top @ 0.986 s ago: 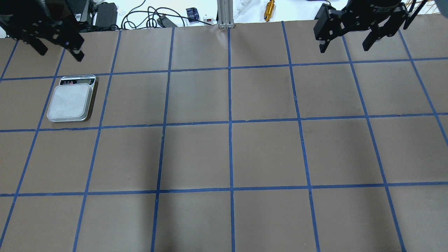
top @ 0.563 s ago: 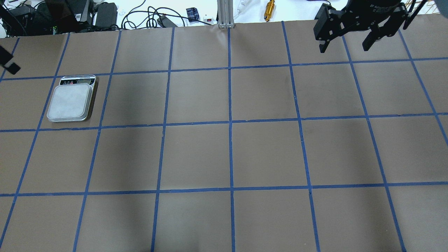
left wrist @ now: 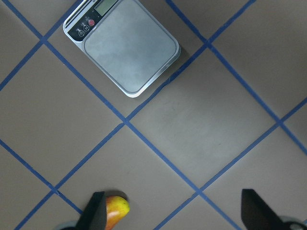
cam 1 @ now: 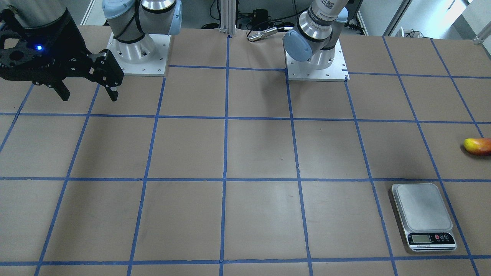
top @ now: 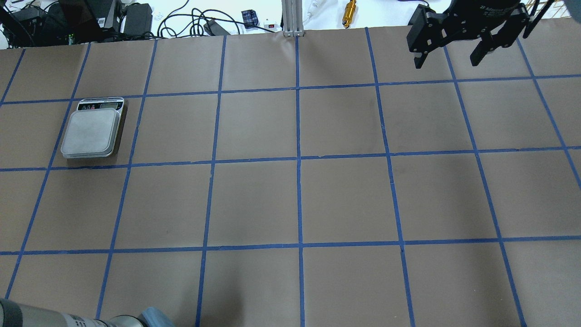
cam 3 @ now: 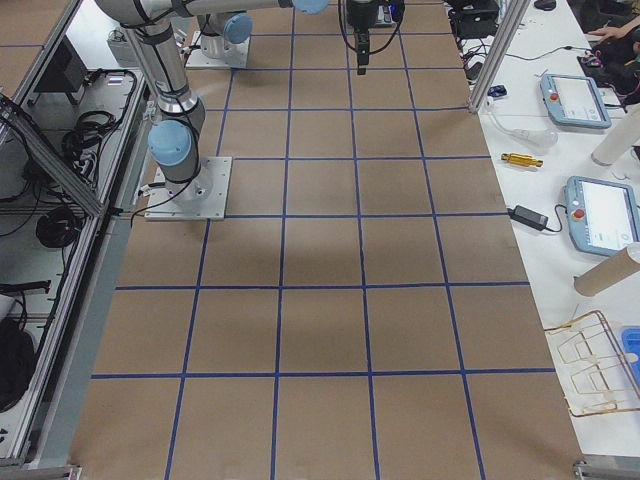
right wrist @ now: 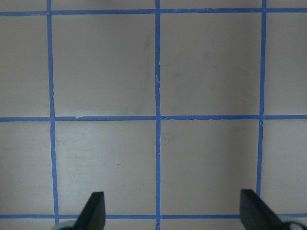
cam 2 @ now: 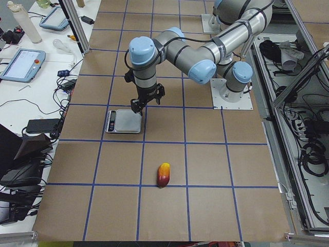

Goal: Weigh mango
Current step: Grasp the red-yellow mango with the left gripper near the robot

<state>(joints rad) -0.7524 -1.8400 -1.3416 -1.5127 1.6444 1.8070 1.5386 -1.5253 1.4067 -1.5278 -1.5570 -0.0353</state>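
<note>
The mango, yellow at one end and red-orange at the other, lies on the brown table beyond the overhead view's left edge. It shows in the exterior left view and in the left wrist view, partly behind a finger. The silver scale stands apart from it with a bare plate. My left gripper is open and empty, high over the table near the scale. My right gripper is open and empty, hanging over the far right of the table.
The table is brown paper with a blue tape grid. Cables, boxes and a gold cylinder lie past its far edge beside an aluminium post. The two arm bases stand at the robot's side. My left arm's elbow shows at the overhead view's bottom left.
My left gripper has swung left out of the overhead view, uncovering the far left corner, and its elbow now shows at bottom left. The right gripper has hardly moved.
</note>
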